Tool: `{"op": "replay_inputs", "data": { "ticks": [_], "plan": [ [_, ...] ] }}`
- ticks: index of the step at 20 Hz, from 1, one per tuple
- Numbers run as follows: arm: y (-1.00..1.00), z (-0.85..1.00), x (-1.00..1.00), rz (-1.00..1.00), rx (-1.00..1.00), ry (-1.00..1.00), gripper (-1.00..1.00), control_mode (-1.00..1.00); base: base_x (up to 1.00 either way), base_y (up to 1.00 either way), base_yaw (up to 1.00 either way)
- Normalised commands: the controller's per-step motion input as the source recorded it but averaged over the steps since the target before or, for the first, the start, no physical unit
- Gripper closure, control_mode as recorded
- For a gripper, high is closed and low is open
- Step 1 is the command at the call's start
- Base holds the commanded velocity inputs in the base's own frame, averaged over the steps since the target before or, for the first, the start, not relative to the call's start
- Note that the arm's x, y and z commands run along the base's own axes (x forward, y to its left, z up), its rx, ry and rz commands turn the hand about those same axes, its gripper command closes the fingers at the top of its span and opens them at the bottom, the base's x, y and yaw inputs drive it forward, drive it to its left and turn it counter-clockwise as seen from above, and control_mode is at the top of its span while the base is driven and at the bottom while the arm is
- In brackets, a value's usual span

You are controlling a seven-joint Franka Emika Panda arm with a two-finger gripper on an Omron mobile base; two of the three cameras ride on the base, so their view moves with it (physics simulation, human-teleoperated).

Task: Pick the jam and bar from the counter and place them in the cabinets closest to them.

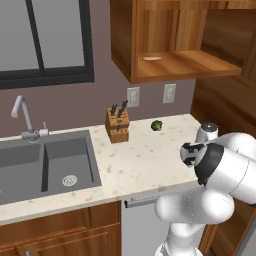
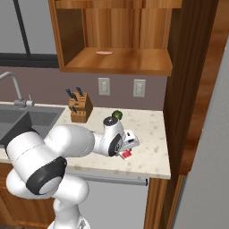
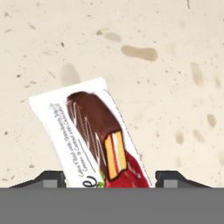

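Observation:
The bar (image 3: 98, 135), a white packet printed with a chocolate bar and a red end, lies flat on the beige speckled counter (image 3: 175, 65). My gripper (image 3: 109, 177) hangs low over it and is open, one fingertip (image 3: 52, 177) on each side of the packet's near end. From the right base view the bar (image 2: 126, 154) peeks out red under the gripper (image 2: 129, 147), near the counter's (image 2: 152, 129) front edge. The open wooden wall cabinet (image 2: 125, 60) is above and behind. The jam is out of view.
A knife block (image 1: 118, 125) stands at the back wall next to the sink (image 1: 45, 165). A small green thing (image 1: 156, 125) lies behind my hand. A pale pink oval (image 1: 152, 58) rests on the cabinet shelf (image 1: 185, 65). A tall wooden panel (image 2: 188, 89) bounds the counter's right.

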Motion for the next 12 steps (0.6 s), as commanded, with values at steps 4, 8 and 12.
{"op": "replay_inputs", "data": {
  "ticks": [4, 8, 12],
  "plan": [
    [0.00, 0.33, 0.00, -0.05, 0.00, 0.00, 1.00, -1.00, 0.00, 0.00, 0.00],
    [0.00, 0.39, -0.01, -0.05, 0.01, 0.00, 1.00, -1.00, 0.00, 0.00, 0.00],
    [0.00, 0.43, -0.01, -0.05, 0.01, 0.00, 1.00, -1.00, 0.00, 0.00, 0.00]
  ]
}}
